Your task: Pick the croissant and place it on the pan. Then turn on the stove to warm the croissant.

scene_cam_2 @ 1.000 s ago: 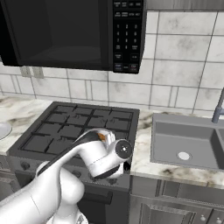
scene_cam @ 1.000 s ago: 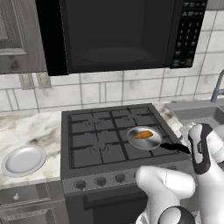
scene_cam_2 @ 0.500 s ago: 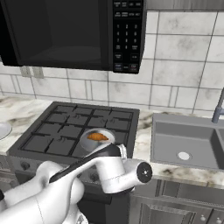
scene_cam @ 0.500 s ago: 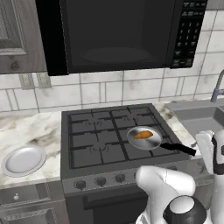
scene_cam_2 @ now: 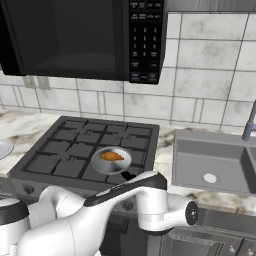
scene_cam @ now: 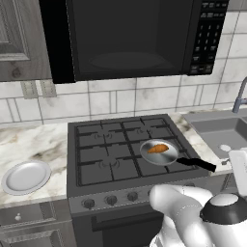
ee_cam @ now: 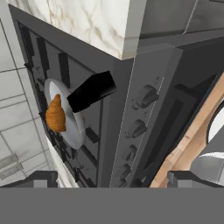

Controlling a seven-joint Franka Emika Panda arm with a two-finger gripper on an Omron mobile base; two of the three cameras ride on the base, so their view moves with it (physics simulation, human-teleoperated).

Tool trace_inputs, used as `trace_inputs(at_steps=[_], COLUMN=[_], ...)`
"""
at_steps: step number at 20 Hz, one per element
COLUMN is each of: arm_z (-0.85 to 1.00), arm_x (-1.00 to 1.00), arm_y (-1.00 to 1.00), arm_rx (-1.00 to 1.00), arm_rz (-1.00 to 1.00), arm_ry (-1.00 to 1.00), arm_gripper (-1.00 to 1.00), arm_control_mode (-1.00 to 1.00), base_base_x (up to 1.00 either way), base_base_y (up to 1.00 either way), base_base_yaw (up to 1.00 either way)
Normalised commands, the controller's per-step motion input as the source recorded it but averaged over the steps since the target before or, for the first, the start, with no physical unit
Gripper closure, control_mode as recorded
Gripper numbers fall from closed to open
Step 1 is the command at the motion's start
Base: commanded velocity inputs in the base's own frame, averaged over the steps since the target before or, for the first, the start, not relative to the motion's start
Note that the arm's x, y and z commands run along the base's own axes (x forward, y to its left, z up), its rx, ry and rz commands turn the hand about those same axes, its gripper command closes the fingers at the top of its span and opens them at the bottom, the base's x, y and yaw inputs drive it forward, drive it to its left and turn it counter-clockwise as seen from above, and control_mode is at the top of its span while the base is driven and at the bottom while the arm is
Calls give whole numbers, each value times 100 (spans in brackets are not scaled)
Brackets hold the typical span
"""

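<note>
Gripper [ee_cam: 112, 179] released, holding nothing, before stove [scene_cam: 96, 166] knobs; croissant [scene_cam: 158, 148] inside pan [scene_cam: 170, 157] on stove.

Place: you're looking at a home kitchen (rendered).
Evidence: gas stove [scene_cam: 123, 149], microwave [scene_cam: 130, 38] above, sink [scene_cam_2: 212, 160], marble counter [scene_cam: 29, 144], tiled wall [scene_cam_2: 200, 80].

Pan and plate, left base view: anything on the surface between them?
Nothing loose. Between the pan and the plate lie bare stove grates, then bare marble counter. The croissant sits in the pan.
</note>
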Motion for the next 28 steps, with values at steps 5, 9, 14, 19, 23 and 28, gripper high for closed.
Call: trace_inputs(at_steps=[5,9,14,19,23,28], arm_z=[0,-8,-23,-30,-29,-8], arm_x=[-14,-19,-26,-20,0,1], arm_y=[-33,-16,-2,0,0,0], arm_rx=[13,11,6,1,0,0], arm_rz=[9,6,2,2,3,6], arm_ry=[-12,-16,-19,-12,0,3], arm_gripper=[-100,-100,-100,-100,-100,-100], arm_control_mode=[-100,-100,-100,-100,-100,-100], base_base_x=[0,0,0,0,0,0], base_base_y=[0,0,0,0,0,0], base_base_yaw=[0,0,0,0,0,0])
